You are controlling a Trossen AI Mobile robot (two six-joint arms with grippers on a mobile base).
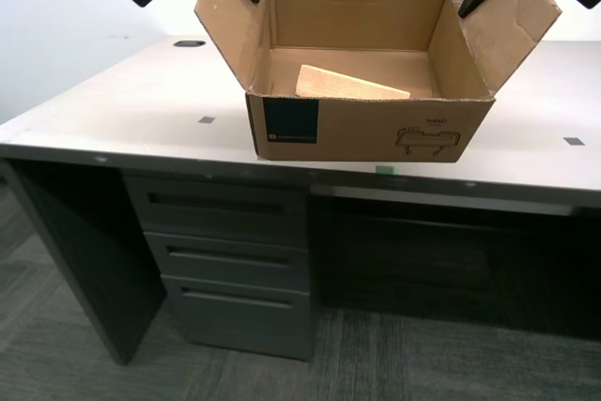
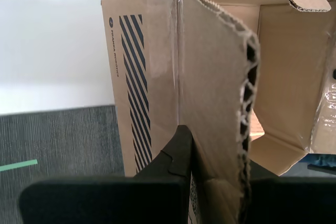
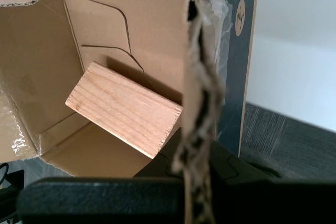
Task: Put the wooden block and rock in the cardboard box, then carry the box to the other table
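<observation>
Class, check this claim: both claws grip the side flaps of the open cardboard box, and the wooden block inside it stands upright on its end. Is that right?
Not quite. The wooden block does not stand upright; it lies tilted on the box floor, as the first wrist view shows. The rest holds: my first claw and my second claw each grip a side flap of the open cardboard box.

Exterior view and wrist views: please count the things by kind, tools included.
Brown corrugated cardboard box: 1
Pale rectangular wooden block: 1
Black tools, my first tool and my second tool: 2
Smooth whitish desk: 1
Total: 5
</observation>
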